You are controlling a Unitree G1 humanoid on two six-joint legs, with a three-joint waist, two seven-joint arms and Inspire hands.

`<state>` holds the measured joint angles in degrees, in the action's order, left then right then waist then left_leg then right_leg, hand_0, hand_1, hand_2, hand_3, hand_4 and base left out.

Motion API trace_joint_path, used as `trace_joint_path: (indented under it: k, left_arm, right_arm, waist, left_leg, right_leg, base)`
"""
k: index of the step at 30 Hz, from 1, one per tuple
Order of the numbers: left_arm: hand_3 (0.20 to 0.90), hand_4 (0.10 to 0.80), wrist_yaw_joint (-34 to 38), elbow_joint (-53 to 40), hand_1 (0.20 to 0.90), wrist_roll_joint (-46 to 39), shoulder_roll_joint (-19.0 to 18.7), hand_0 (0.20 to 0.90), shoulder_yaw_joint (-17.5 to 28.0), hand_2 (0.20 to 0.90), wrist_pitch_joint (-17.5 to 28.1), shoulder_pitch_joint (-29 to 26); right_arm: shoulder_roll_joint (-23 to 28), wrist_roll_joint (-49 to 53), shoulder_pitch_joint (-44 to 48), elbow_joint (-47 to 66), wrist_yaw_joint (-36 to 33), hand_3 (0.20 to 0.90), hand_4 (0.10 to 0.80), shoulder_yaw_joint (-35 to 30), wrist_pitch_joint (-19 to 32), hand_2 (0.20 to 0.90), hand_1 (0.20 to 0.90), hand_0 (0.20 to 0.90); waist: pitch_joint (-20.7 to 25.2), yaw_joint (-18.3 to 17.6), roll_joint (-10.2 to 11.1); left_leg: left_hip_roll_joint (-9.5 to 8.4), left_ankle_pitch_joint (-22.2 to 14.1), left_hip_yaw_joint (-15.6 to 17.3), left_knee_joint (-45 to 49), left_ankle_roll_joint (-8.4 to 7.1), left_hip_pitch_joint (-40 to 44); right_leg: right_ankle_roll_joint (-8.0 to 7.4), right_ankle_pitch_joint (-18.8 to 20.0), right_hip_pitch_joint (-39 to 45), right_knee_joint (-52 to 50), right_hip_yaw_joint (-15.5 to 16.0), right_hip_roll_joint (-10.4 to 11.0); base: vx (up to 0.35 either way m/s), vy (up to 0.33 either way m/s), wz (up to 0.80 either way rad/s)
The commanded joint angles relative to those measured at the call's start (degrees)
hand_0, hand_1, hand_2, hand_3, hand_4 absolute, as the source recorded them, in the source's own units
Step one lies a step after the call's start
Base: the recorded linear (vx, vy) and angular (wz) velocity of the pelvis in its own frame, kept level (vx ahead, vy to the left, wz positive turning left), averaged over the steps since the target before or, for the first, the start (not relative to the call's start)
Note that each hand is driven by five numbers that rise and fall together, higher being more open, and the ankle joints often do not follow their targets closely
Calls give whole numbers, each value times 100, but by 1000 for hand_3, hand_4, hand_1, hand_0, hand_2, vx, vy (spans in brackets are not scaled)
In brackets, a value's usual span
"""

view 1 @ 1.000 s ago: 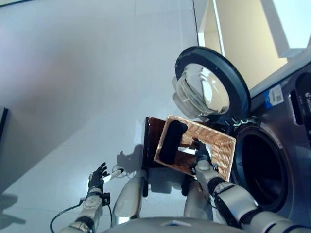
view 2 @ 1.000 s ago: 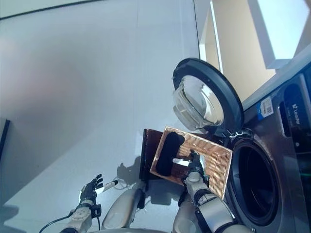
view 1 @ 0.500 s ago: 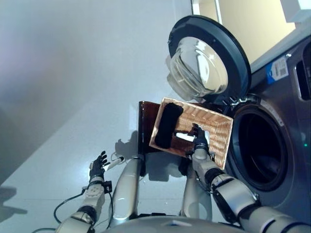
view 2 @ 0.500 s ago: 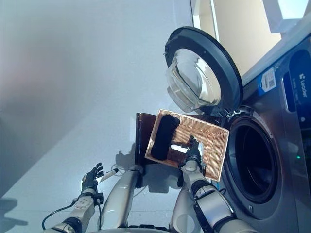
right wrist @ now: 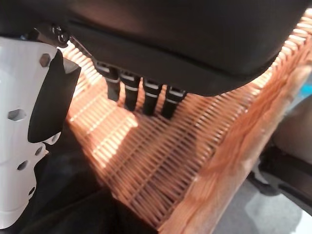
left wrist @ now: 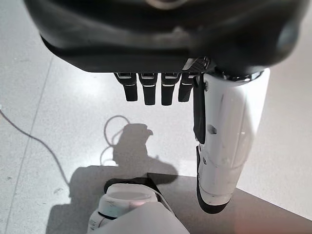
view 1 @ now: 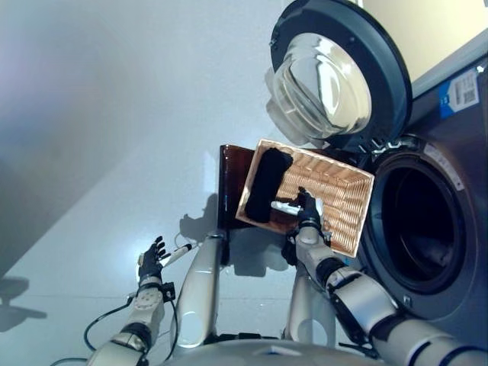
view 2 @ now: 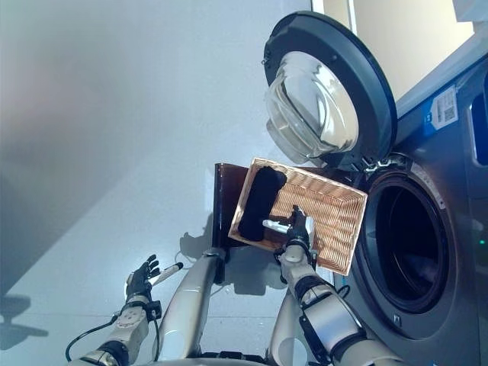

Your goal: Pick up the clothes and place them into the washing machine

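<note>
Your washing machine (view 1: pixel 457 252) door (view 1: pixel 343 69) stands wide open, the wicker basket (view 1: pixel 343 200) just beside the drum mouth. Your right hand (view 1: pixel 306 210) hangs over the basket, fingers (right wrist: pixel 146 95) straight, near the black clothes (view 1: pixel 267 185) inside. Your left hand (view 1: pixel 151 261) is spread above bare floor (view 1: pixel 99 114).

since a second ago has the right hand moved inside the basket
Yes. The right hand has come down a little in the wicker basket, near the black garment; earlier it sat slightly higher.
</note>
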<state>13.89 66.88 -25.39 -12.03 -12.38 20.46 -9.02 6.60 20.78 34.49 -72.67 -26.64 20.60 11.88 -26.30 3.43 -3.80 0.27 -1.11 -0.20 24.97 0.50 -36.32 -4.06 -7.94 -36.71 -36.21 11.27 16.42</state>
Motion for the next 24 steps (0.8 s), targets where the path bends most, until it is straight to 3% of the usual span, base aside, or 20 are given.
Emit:
trace_joint_path:
  k: [1, 9, 10, 13, 14, 15, 16, 24]
  left_arm:
    - [900, 800, 238, -186, 900, -85, -330, 900, -9, 900, 224, 267]
    - [900, 800, 245, -256, 900, -101, -340, 900, -21, 900, 218, 269]
    - [900, 800, 252, -229, 900, -93, -344, 900, -10, 900, 217, 268]
    - [900, 800, 257, -197, 900, -98, -352, 900, -1, 900, 220, 256]
    - [900, 800, 260, -204, 900, -102, -362, 900, -8, 900, 229, 238]
    - [900, 800, 260, -204, 900, -102, -362, 900, -8, 900, 229, 238]
    - [900, 800, 259, -229, 900, -132, -373, 900, -10, 900, 245, 258]
    - [900, 800, 265, -304, 900, -190, -403, 900, -17, 900, 250, 249]
  right_arm:
    - [38, -108, 256, 379, -116, 900, 800, 122, 355, 900, 900, 900]
    - [12, -217, 419, 507, -121, 900, 800, 266, 350, 900, 900, 900]
    - [14, -198, 432, 500, -121, 900, 800, 253, 356, 900, 900, 900]
    - [-17, -31, 461, 498, -114, 900, 800, 179, 410, 900, 900, 900]
    - [-22, -17, 509, 507, -97, 900, 800, 185, 413, 900, 900, 900]
    - [-22, -17, 509, 507, -97, 900, 800, 185, 413, 900, 900, 900]
    - [-43, -33, 542, 565, -87, 900, 800, 241, 418, 900, 900, 900]
    - [-118, -106, 639, 663, -75, 900, 800, 366, 409, 900, 900, 900]
  waist:
    - [92, 95, -53]
    - [19, 110, -71]
    - [15, 141, -99]
    - [15, 150, -107]
    - [3, 132, -93]
    - [3, 132, -93]
    - [-5, 167, -116]
    - [-78, 196, -149]
  left_leg:
    - [-24, -615, 56, 959, -211, -190]
    - [-31, -551, 84, 911, -187, -323]
    - [5, -790, 44, 1037, -221, -294]
    - [-1, -787, 36, 1037, -219, -321]
    - [-35, -548, 70, 924, -183, -382]
    - [-35, -548, 70, 924, -183, -383]
    - [1, -778, 37, 1027, -217, -351]
    - [-4, -743, 40, 1024, -216, -421]
  right_leg:
    - [-139, 969, 54, 845, -507, 46]
    - [-142, 1012, -83, 858, -512, 34]
    - [-195, 798, -72, 703, -557, -10]
    - [-199, 795, -109, 680, -558, -6]
    - [-142, 1004, -157, 816, -520, 36]
    - [-142, 1004, -157, 816, -520, 36]
    - [-198, 799, -149, 682, -564, -8]
    - [-204, 804, -198, 649, -548, 4]
  base:
    - [0, 0, 0]
    - [10, -3, 0]
    - [82, -21, -1]
    - [-4, -2, 1]
    - [-98, 8, 0]
    - [0, 0, 0]
    - [81, -13, -1]
    - [8, -3, 1]
